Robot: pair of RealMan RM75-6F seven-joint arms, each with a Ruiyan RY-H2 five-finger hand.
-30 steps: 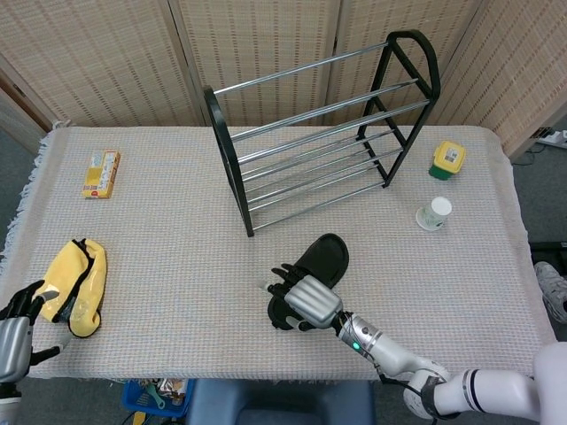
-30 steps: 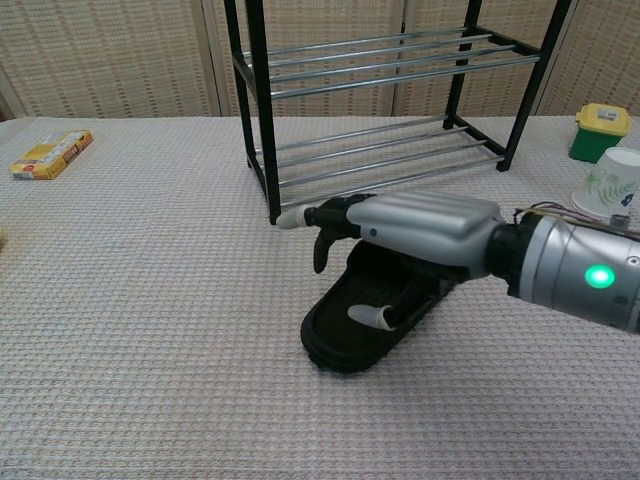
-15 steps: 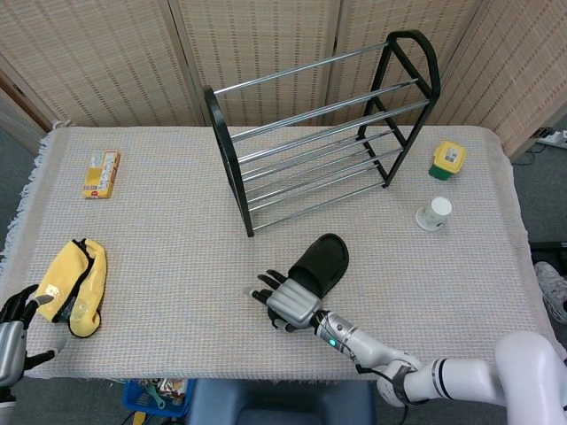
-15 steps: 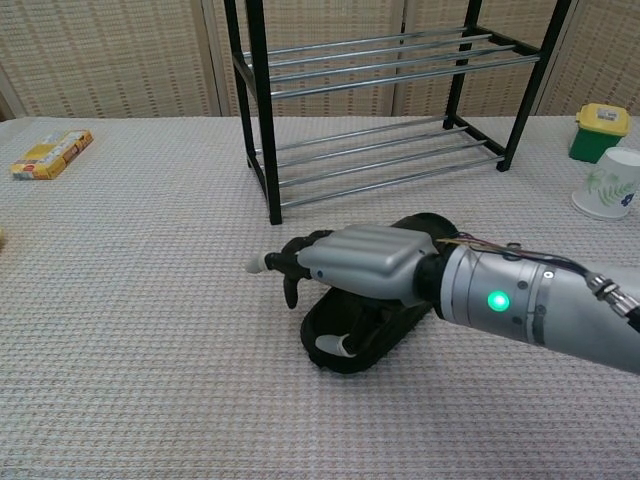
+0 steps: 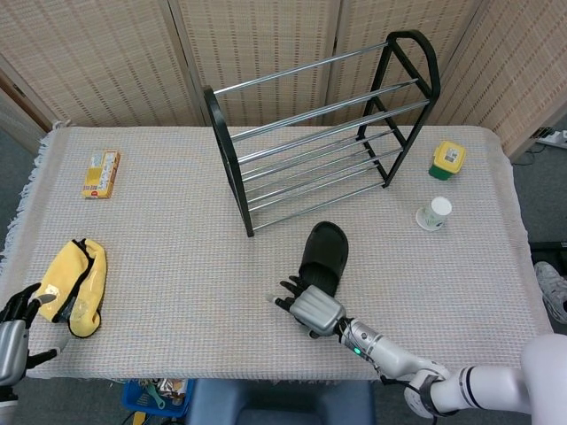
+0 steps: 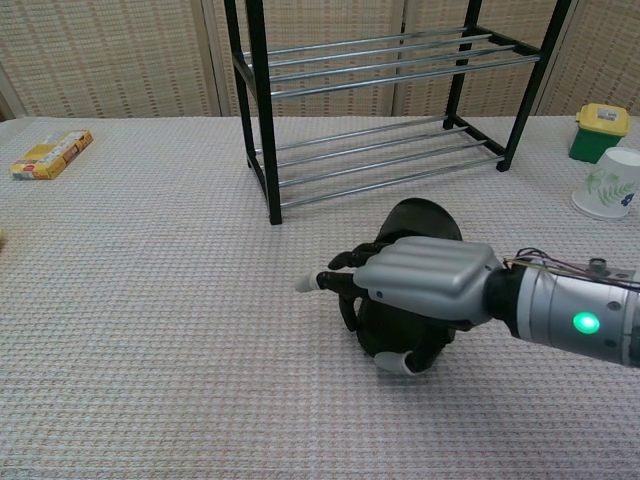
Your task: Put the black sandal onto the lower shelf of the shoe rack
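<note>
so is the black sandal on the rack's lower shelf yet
No. The black sandal lies on the table, in front of the shoe rack, under the right hand.

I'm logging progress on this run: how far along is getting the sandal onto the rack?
Done: the right hand has reached the black sandal and lies over its near end. In hand: turning the sandal; the sandal looks to be on the table, and a firm hold can't be confirmed. Left: lifting it and setting it on the lower shelf of the shoe rack, which holds nothing.

The right hand (image 6: 425,290) covers the near end of the black sandal (image 6: 422,225), while the left hand (image 5: 13,341) is cropped at the frame's corner.
</note>
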